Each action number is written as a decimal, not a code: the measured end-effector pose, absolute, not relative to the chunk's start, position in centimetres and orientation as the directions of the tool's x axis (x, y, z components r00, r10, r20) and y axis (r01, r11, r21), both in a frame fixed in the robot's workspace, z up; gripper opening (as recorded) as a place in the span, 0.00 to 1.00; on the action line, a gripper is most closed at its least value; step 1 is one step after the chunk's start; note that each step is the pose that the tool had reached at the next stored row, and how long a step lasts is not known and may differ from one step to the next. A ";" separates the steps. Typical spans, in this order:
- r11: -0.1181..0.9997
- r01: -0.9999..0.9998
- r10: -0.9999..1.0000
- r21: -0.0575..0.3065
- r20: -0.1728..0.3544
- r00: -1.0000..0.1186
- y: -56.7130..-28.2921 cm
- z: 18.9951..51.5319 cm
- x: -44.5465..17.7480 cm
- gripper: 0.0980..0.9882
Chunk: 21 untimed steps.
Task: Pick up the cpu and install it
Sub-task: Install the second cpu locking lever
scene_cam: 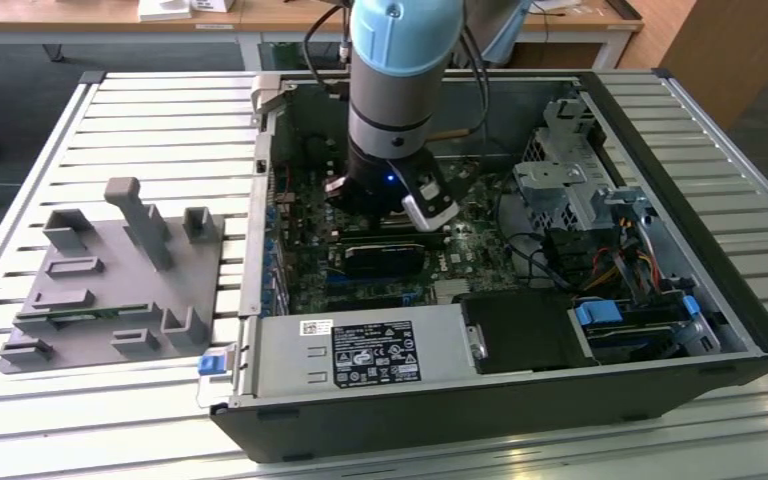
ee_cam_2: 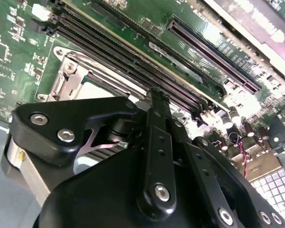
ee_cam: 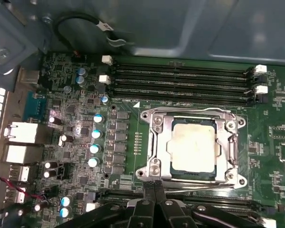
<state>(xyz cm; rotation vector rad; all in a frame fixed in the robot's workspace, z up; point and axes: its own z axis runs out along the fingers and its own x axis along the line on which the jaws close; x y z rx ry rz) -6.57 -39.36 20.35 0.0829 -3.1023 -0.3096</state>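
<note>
In the exterior view the arm reaches down into the open computer case, its gripper low over the green motherboard near the middle of the case, while a grey fixture plate with upright blocks sits on the slatted table to the exterior view's left, well apart from the work. In the second wrist view the black, bolted linkage of the gripper fills the foreground, its two fingers pressed together into a single thin blade with nothing between them; just beyond the tips lies the metal socket frame, and the pale corner of the cpu shows inside it, beside the long dark memory slots. In the first wrist view the cpu lies flat and seated in the socket, a square chip with a pale cream lid and rounded shoulders, ringed by the shiny stamped steel frame. The closed fingertips sit just beside the frame's near edge, so the chip lies ahead and to the right of them; being square, it has no long axis to favour. By these views the chip looks already placed in its socket.
</note>
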 end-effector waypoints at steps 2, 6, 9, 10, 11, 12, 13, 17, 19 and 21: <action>0.978 -0.051 -0.055 0.203 0.016 -0.998 -39.4 20.3 -7.0 0.01; 0.975 -0.051 -0.055 0.216 0.014 -0.998 -39.4 20.1 -7.4 0.01; 0.972 -0.051 -0.056 0.231 0.013 -0.998 -39.4 20.0 -7.4 0.01; 0.971 -0.051 -0.056 0.235 0.013 -0.998 -39.4 20.0 -7.4 0.01; 0.970 -0.051 -0.056 0.239 0.013 -0.998 -39.4 19.9 -7.4 0.01; 0.969 -0.051 -0.056 0.241 0.013 -0.998 -39.4 19.8 -7.4 0.01; 0.969 -0.051 -0.056 0.243 0.012 -0.998 -39.4 19.8 -7.4 0.01; 0.967 -0.051 -0.056 0.250 0.012 -0.998 -39.4 19.5 -7.4 0.01; 0.966 -0.051 -0.056 0.253 0.012 -0.998 -39.4 19.3 -7.4 0.01; 0.965 -0.051 -0.056 0.256 0.011 -0.998 -39.4 19.2 -7.4 0.01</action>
